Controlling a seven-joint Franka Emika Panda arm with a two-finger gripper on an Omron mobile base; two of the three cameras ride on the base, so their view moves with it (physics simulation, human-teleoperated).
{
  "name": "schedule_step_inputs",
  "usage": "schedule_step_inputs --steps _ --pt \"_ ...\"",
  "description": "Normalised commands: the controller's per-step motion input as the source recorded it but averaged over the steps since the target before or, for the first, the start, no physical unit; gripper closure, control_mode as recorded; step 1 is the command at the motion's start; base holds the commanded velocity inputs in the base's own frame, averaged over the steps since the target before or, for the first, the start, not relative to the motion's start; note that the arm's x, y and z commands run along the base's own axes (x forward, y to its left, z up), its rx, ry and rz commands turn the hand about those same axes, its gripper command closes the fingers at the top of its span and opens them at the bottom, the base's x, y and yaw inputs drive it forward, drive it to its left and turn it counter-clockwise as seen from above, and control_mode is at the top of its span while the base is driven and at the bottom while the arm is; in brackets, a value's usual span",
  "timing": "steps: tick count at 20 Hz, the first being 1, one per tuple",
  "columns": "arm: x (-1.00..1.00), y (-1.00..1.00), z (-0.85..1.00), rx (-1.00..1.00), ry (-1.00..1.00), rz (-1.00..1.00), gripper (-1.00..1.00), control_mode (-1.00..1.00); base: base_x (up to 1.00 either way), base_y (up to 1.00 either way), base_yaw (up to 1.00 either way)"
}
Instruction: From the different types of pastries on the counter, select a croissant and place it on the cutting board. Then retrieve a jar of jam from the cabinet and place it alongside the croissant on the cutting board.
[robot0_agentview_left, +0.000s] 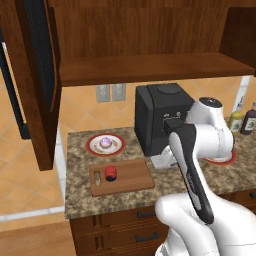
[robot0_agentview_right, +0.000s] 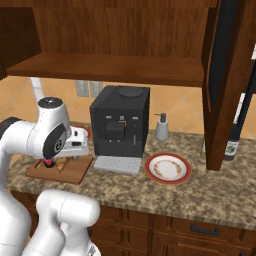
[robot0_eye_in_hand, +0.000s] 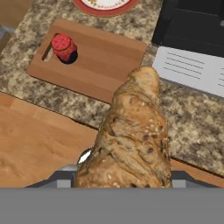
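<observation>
The croissant (robot0_eye_in_hand: 133, 135), tan-brown and flaky, rises from the bottom of the hand view with my gripper (robot0_eye_in_hand: 124, 176) shut on it. It hangs above the counter (robot0_eye_in_hand: 192, 118), its tip over the right end of the cutting board (robot0_eye_in_hand: 100, 61). From the right base camera a tan bit of the croissant (robot0_agentview_right: 62, 164) peeks out under my arm, over the cutting board (robot0_agentview_right: 72, 173). The jar of jam (robot0_eye_in_hand: 64, 47), red-lidded, stands on the board by the handle slot, and the left base view shows the jar (robot0_agentview_left: 110, 173) on the board (robot0_agentview_left: 134, 175). The cupcake (robot0_agentview_left: 105, 143) sits on a red-rimmed plate (robot0_agentview_left: 91, 146).
A black coffee machine (robot0_agentview_left: 155, 117) stands just right of the board, its grey tray (robot0_eye_in_hand: 192, 70) close to the croissant. An empty red-rimmed plate (robot0_agentview_right: 167, 167), a soap dispenser (robot0_agentview_right: 161, 127) and bottles (robot0_agentview_left: 235, 120) lie further right. The cabinet (robot0_agentview_left: 150, 67) hangs overhead with its door (robot0_agentview_left: 35, 75) swung open.
</observation>
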Motion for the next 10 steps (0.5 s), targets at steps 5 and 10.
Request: schedule_step_inputs --steps 5,10 --pt "-0.06 0.47 -0.05 0.04 -0.03 -0.02 1.0 -1.0 0.0 0.0 0.0" --pt "0.65 -0.01 0.0 0.0 -0.08 0.0 1.0 -1.0 0.0 0.0 0.0"
